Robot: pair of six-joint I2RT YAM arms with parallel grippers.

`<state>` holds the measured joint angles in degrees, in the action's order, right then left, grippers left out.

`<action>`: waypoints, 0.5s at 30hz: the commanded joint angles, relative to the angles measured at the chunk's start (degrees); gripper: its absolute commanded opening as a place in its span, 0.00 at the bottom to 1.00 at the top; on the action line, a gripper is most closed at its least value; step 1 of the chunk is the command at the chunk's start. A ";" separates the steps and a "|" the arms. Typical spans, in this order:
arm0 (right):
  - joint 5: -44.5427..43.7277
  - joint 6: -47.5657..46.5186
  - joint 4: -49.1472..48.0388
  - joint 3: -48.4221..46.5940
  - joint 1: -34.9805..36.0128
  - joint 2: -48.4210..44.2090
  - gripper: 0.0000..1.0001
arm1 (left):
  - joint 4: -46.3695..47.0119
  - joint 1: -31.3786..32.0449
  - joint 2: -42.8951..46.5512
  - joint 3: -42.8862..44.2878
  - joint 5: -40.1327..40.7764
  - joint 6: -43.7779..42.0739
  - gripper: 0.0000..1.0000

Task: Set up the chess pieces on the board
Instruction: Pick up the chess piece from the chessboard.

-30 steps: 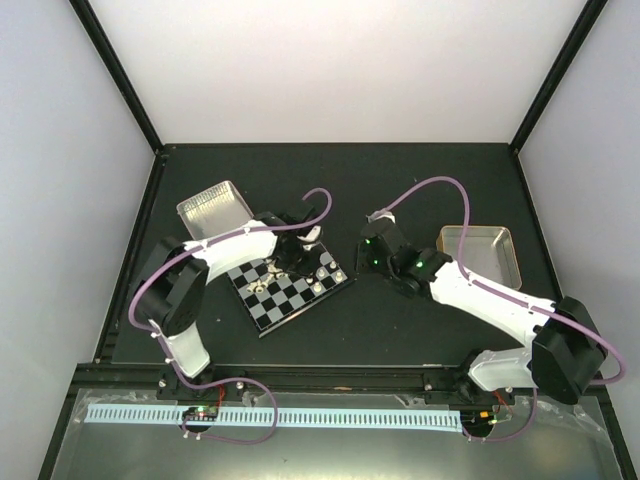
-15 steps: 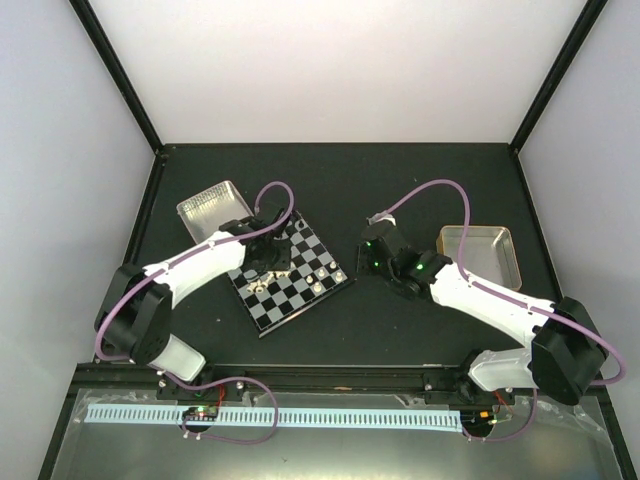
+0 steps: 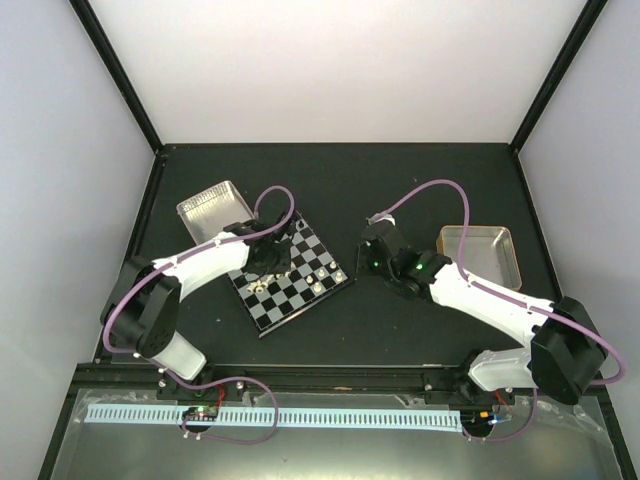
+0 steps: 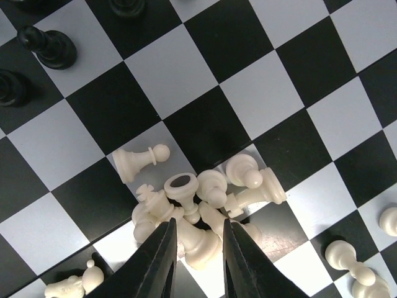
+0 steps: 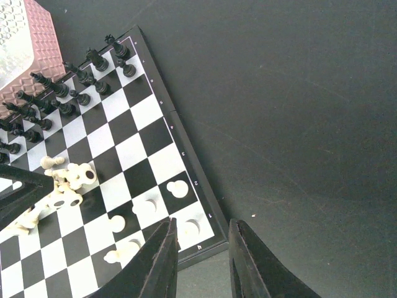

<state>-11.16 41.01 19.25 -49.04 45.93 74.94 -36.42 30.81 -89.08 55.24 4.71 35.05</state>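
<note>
Because the board [image 3: 285,300] sits left of centre, we hover our right gripper [image 5: 203,223] beside its edge, jaws parted and empty. Our left gripper [image 4: 198,222], narrowly parted and holding nothing, hangs over the toppled chess pieces [image 4: 211,184] heaped on its squares, seemingly to pick one.

Left tray [image 3: 210,207] and right tray [image 3: 487,250] rest on dark table [image 3: 400,180].

The board [image 3: 283,308], black and light-grey checks inside a thin black rim, lies flat and turned diagonally on the table [image 3: 400,180]. Most cream-white chess pieces [image 4: 205,198] lie toppled in a heap at 9 o'clock from its centre; a few sit apart toward 3 o'clock.
</note>
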 commanded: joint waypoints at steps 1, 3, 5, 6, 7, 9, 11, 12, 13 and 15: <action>-0.08 -0.11 -1.38 0.05 -0.24 0.37 0.26 | 0.85 -0.40 -1.04 -0.31 0.15 1.23 0.24; -0.09 -0.19 -1.47 0.08 -0.26 0.47 0.26 | 1.08 -0.46 -1.38 -0.44 -0.04 1.21 0.24; -0.06 -0.23 -1.48 0.07 -0.31 0.56 0.26 | 1.07 -0.42 -1.93 -0.50 -0.21 1.29 0.24; -0.03 -0.24 -1.53 0.04 -0.24 0.65 0.26 | 1.31 -0.44 -2.20 -0.69 -0.29 1.21 0.24; -0.03 -0.23 -1.51 0.08 -0.25 0.65 0.26 | 1.28 -0.45 -2.44 -0.89 -0.31 1.20 0.23; -0.02 -0.23 -1.58 0.15 -0.31 0.73 0.26 | 1.70 -0.42 -2.76 -1.09 -0.44 1.19 0.23; -0.08 -0.23 -1.58 0.15 -0.23 0.81 0.25 | 2.01 -0.45 -2.69 -1.36 -0.70 1.23 0.23; -0.09 -0.35 -1.54 0.17 -0.23 0.87 0.25 | 1.95 -0.41 -2.68 -1.37 -0.80 1.18 0.23; -0.14 -0.28 -1.55 0.17 -0.28 0.83 0.25 | 1.99 -0.44 -2.66 -1.43 -0.84 1.20 0.23; -0.10 -0.23 -1.66 0.17 -0.29 0.83 0.25 | 1.84 -0.47 -2.68 -1.58 -0.92 1.11 0.22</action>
<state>-11.00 40.97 18.98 -49.04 45.91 75.48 -35.53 30.74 -91.13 54.11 4.51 35.70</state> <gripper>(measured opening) 0.255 0.227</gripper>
